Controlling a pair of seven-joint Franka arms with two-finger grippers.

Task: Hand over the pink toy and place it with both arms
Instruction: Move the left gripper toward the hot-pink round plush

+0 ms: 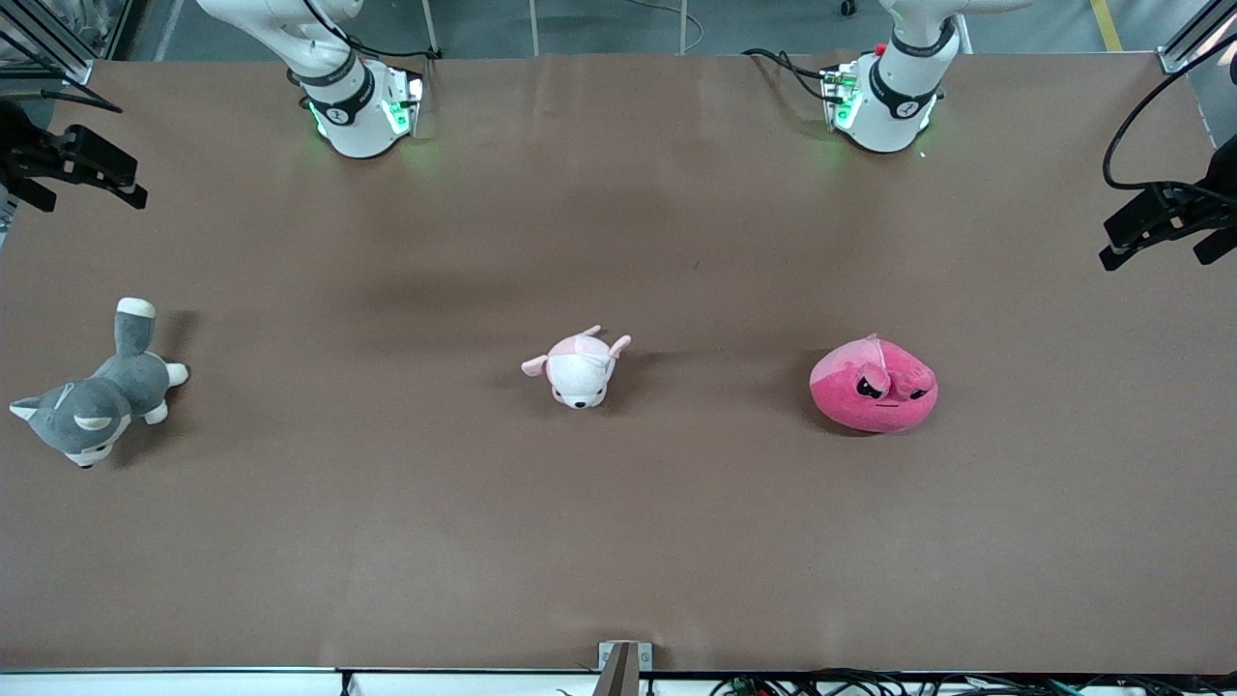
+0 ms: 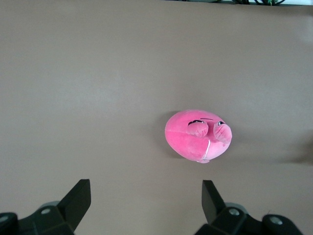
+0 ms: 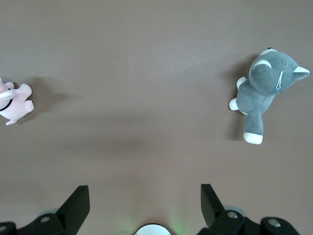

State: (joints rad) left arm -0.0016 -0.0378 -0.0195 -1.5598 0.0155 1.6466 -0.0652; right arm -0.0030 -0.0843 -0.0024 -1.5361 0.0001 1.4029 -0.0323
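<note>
Pink toy [image 1: 874,385] untouched on the brown table [image 1: 618,541].
Left gripper [image 2: 145,198] is held high above it, right gripper [image 3: 145,198] above bare tabletop; both are spread wide, empty.

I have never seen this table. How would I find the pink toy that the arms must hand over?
On the brown table, three plush toys lie in a row across the middle. The pink toy is the one toward the left arm's end, beside the pale puppy plush in the centre. It alone is a round hot-pink blob with angry black eyes; the husky plush is grey and white.
</note>
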